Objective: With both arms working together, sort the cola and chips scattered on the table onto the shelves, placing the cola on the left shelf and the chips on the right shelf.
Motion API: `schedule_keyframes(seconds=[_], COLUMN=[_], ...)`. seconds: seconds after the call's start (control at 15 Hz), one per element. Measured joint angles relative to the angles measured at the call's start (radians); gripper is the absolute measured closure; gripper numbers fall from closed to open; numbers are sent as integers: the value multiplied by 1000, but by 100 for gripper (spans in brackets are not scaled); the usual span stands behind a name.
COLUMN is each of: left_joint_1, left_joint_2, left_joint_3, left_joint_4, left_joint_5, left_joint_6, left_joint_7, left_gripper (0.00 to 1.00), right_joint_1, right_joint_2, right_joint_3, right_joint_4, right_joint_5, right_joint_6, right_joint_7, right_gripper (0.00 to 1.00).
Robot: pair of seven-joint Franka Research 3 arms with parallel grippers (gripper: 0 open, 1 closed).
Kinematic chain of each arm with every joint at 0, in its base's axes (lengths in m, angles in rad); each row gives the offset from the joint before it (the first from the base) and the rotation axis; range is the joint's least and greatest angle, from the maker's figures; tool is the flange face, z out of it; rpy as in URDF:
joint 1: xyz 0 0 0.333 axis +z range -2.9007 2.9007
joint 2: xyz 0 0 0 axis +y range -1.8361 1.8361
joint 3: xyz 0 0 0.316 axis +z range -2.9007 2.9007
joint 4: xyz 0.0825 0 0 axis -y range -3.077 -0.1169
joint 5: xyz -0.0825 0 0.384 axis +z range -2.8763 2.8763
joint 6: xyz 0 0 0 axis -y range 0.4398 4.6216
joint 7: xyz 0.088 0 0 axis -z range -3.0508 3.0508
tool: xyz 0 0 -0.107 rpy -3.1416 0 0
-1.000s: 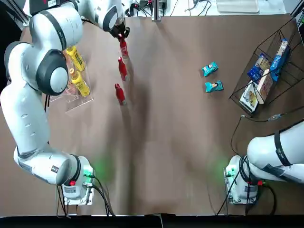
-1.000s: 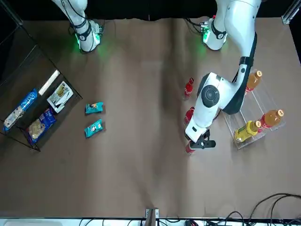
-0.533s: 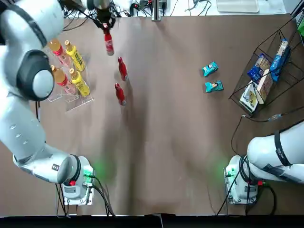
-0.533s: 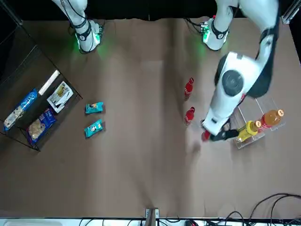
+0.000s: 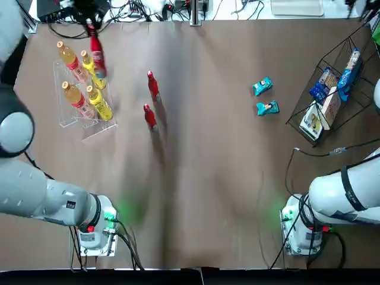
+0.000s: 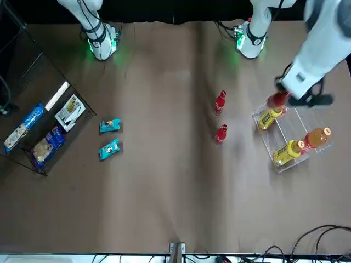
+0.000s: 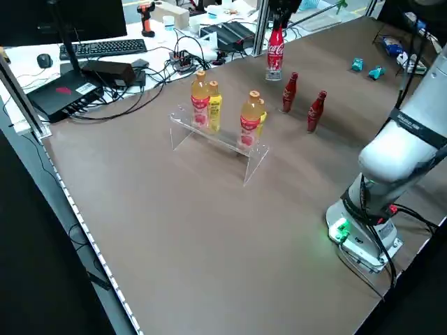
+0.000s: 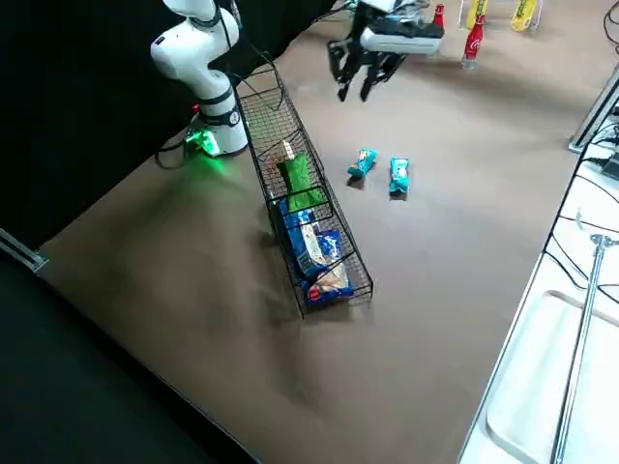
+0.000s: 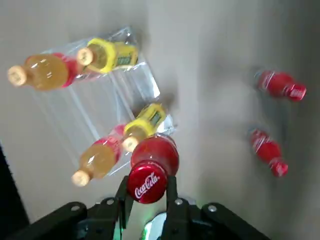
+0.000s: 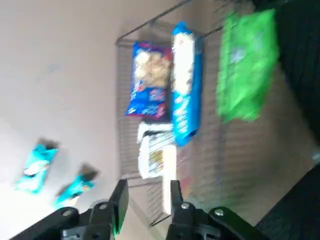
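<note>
Cola (image 9: 148,172) rides pinched in the left gripper (image 9: 147,192) above the clear rack (image 5: 74,122), which is crowded with drink bottles (image 5: 98,102); lowering carelessly could topple them. Right gripper (image 8: 360,85) hangs spread above the chips (image 8: 398,175).

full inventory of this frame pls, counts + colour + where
cola: 3, red; two standing on the table, one held above the left shelf.
drink bottles: 4, orange and yellow; on the left shelf.
left shelf: 1, clear; table's left side.
chips: 2 teal loose on the table, 1 green in the right shelf.
boxes and packs: several, blue and white; in the right shelf.
right shelf: 1, black wire; table's right side.
table: 1, brown.
left gripper: jaws shut on the held cola.
right gripper: jaws open, empty, above the table near the right shelf.
</note>
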Motion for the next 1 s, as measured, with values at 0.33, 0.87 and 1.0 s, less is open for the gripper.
schedule_keyframes(seconds=[0.33, 0.87, 1.0], left_joint_1=[149, 361, 375], left_joint_2=[-126, -270, -294], left_joint_3=[1, 4, 4], left_joint_4=[-29, -248, -324], left_joint_5=[-3, -3, -3], left_joint_6=[-103, 93, 154], left_joint_7=[283, 561, 564], left_gripper=[70, 70, 70], right_joint_1=[82, 197, 240], right_joint_2=[16, 152, 198], right_joint_3=[1, 2, 2], right_joint_4=[-87, -427, -430], right_joint_5=[122, 212, 218], right_joint_6=[114, 546, 595], right_joint_7=[152, 483, 541], right_gripper=[38, 23, 23])
